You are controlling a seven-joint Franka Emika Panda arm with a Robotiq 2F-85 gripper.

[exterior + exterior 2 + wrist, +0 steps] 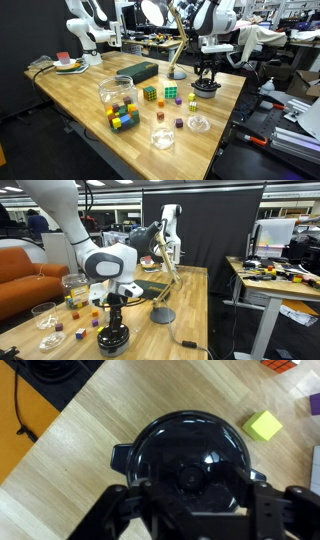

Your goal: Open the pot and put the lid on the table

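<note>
Here the pot (205,88) sits near the table (90,88) edge, pincer (113,320) overhead.

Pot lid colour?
Glossy black lid, seen best in the wrist view.

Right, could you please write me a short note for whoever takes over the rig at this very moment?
Hand: open, directly above the lid, with one finger on either side of the knob. It grips nothing. I cannot tell whether it touches the lid.
Pot: stands on the table near one edge, with the lid on it.
Done: the hand is lined up over the lid, nothing more.
Left: close on the knob, lift the lid off, and set it on bare wood beside the pot, probably clear of the small yellow cube.
</note>
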